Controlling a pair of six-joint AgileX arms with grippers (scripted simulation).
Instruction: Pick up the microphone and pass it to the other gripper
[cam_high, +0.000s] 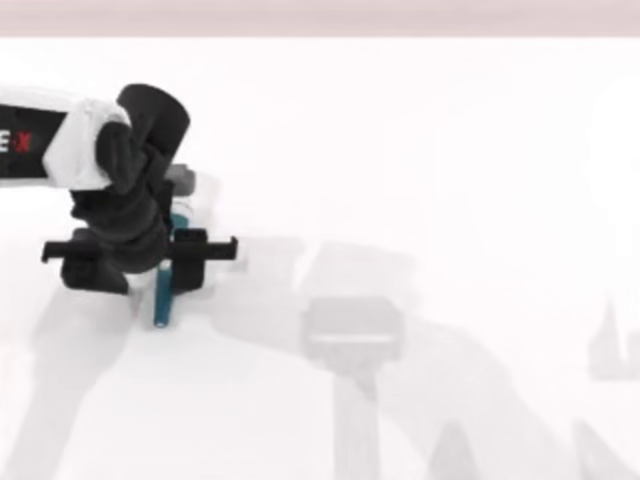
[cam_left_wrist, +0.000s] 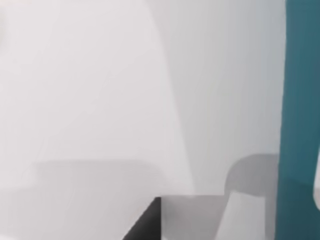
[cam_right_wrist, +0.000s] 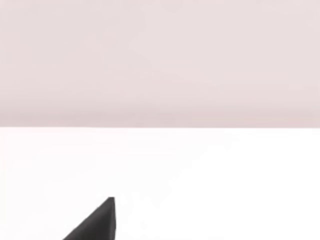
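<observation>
1 microphone (cam_high: 163, 296) is on the surface (cam_high: 450, 150): 1 teal handle, with 1 pale mesh head mostly hidden under the arm. 1 AgileX arm shows in the top view, the left arm (cam_high: 110, 160), carrying 1 left gripper (cam_high: 140, 262). The left wrist view shows 1 teal handle (cam_left_wrist: 299, 120) and 1 dark finger tip (cam_left_wrist: 147, 222). The right wrist view shows 1 dark finger tip (cam_right_wrist: 97, 222). The right arm itself does not appear from above.

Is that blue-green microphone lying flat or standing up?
Cannot tell for sure. From above, the microphone shows as a long teal bar under the left hand.
</observation>
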